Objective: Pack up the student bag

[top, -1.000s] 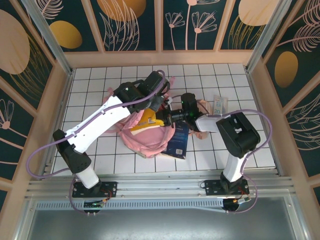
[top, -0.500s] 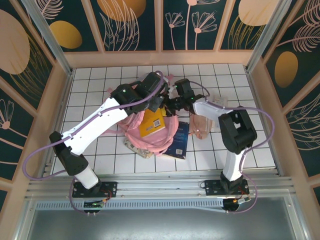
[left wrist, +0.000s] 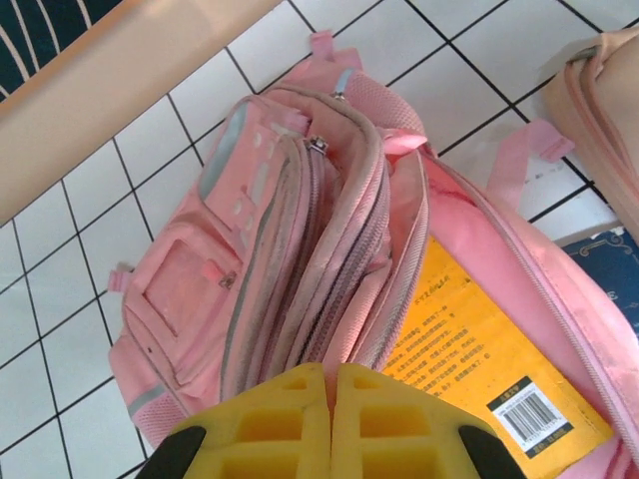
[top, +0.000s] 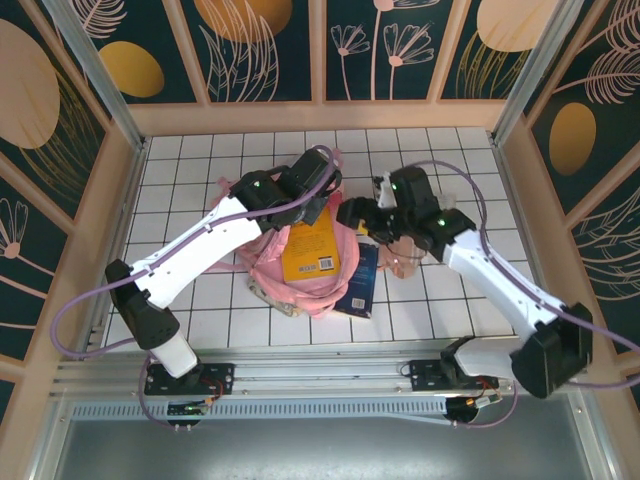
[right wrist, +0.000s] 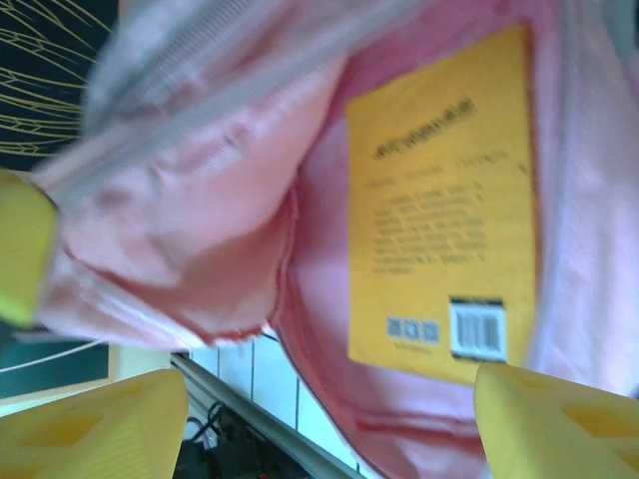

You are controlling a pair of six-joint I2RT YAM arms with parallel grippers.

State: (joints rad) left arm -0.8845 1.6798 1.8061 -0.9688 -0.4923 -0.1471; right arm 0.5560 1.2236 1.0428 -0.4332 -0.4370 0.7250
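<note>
Book (top: 310, 250) inside student bag (top: 272, 268), second book (top: 358, 284) just right of it, pouch (top: 400, 256) farther right

Lab cell: tiled table (top: 480, 150), patterned walls (top: 260, 50)

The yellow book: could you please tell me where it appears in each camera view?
Top external: yellow book at centre, inside the open student bag.
Left wrist: lower right, inside the bag.
Right wrist: upper right, against the pink lining.
Shared landmark: its barcode.
</note>
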